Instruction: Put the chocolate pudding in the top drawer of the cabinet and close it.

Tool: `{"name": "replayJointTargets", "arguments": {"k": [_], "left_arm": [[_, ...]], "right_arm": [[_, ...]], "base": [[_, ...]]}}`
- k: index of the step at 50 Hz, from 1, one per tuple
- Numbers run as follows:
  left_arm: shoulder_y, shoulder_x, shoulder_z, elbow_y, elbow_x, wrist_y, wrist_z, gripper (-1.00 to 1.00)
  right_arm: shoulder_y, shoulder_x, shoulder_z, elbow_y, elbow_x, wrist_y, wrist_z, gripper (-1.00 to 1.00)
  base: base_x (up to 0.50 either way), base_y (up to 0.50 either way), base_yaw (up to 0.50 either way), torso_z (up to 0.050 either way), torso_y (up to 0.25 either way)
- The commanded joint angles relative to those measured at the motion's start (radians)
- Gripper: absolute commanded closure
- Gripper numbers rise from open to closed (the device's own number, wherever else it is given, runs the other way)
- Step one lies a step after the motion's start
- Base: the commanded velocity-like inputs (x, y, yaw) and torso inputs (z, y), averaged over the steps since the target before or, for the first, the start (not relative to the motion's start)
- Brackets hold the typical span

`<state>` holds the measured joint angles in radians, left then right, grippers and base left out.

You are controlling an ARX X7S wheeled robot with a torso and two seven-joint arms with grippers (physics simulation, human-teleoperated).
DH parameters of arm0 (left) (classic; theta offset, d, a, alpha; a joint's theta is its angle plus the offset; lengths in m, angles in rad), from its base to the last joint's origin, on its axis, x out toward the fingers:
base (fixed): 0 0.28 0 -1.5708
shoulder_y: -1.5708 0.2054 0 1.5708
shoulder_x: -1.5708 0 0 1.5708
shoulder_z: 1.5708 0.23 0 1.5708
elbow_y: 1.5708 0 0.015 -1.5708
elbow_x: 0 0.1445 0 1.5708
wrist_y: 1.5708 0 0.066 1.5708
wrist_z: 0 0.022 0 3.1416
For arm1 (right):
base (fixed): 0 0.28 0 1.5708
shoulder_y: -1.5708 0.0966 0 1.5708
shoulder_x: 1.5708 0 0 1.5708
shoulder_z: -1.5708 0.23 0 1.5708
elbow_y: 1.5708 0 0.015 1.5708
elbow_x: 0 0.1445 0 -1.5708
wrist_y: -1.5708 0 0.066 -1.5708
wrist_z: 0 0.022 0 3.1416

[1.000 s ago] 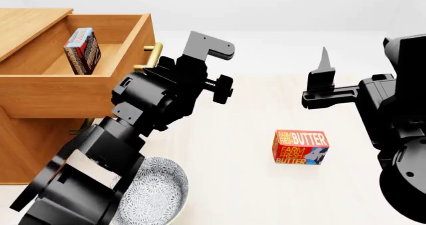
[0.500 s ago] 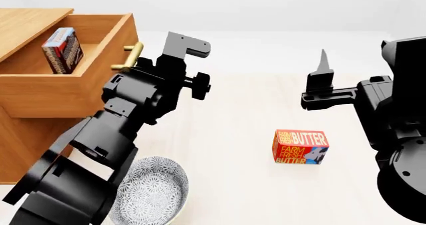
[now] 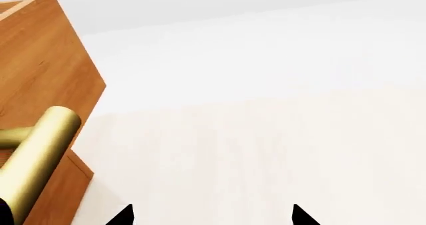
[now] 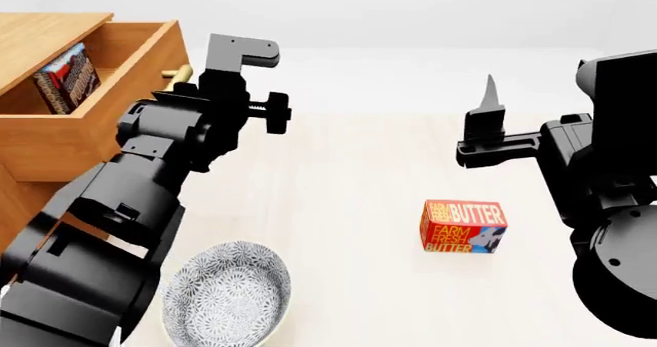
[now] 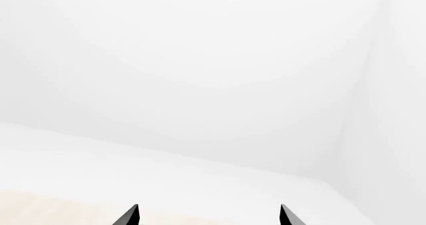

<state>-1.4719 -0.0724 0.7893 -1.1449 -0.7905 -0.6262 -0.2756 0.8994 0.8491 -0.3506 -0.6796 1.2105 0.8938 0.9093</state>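
The chocolate pudding (image 4: 64, 78), a small blue and red-brown box, stands upright inside the top drawer (image 4: 72, 143) of the wooden cabinet (image 4: 36, 28). The drawer stands partly open. Its brass handle (image 4: 180, 73) shows just left of my left arm (image 4: 195, 124). In the left wrist view the handle (image 3: 37, 157) and the drawer front (image 3: 47, 60) lie close beside my left gripper (image 3: 211, 218), which is open and empty. My right gripper (image 4: 488, 101) points upward over the table at the right, and in the right wrist view it (image 5: 207, 216) is open and empty.
A red-orange Farm Fresh Butter box (image 4: 464, 226) lies on the table below my right gripper. A grey patterned bowl (image 4: 228, 293) sits at the front by my left arm. The lower part of the cabinet (image 4: 21, 201) stands at the left edge.
The top drawer has slid further into the cabinet, carrying the pudding with it. My left arm has moved left along with the drawer front. The right arm has hardly moved.
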Motion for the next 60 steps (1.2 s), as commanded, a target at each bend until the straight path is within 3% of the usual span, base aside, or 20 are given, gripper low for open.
{"name": "replayJointTargets", "arguments": {"k": [1,19,60], "left_arm": [[-0.034,-0.024,0.004,-0.102,0.029,0.048,0.032,-1.0],[-0.026,-0.085,-0.062,-0.162,0.084,0.081,0.039,-1.0],[-0.035,-0.232,-0.411,-0.162,0.371,0.046,0.046,-1.0]], "right_arm": [[0.019,-0.01,-0.011,0.002,0.005,0.014,0.007,-1.0],[0.038,-0.026,-0.031,0.007,0.002,0.027,0.015,-1.0],[0.077,-0.055,-0.057,0.021,0.005,0.044,0.025,-1.0]], "base": [[0.0,0.0,0.0,0.0,0.0],[0.0,0.0,0.0,0.0,0.0],[0.0,0.0,0.0,0.0,0.0]]}}
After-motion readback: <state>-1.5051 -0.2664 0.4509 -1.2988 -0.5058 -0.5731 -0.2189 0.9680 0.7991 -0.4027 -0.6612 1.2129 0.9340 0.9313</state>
